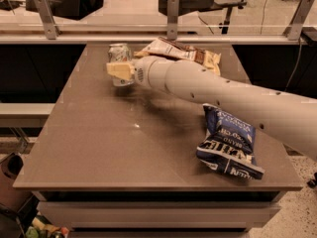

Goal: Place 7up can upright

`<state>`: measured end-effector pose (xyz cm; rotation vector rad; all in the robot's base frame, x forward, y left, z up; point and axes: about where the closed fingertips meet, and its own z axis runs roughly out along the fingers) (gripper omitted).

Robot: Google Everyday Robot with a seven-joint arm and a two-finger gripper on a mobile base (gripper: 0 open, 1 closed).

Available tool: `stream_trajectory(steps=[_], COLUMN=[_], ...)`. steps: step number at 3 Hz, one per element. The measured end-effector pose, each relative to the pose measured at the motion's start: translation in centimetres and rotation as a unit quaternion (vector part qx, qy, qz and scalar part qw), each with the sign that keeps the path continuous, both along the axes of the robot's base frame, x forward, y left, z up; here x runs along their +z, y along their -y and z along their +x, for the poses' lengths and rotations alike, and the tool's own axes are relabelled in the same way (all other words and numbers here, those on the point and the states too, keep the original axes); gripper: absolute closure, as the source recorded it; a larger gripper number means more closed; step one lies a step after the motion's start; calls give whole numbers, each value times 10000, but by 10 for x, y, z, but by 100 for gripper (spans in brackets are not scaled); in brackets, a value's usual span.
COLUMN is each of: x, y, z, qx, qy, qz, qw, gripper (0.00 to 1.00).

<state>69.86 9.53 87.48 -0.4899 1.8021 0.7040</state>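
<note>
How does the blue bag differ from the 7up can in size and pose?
The blue bag is bigger than the 7up can. The bag lies flat at the front right; the can is held upright far left, in the pincer. Only the bag is on the table.
</note>
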Motion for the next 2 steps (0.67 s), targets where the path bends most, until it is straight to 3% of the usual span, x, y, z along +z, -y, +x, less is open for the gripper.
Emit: stream_trajectory(steps=[1, 2], x=[22, 31], y=[21, 30], z=[7, 9], qx=[-258, -390], qy=[555, 880], qz=[-277, -444], qw=[9977, 9944], gripper=[100, 100])
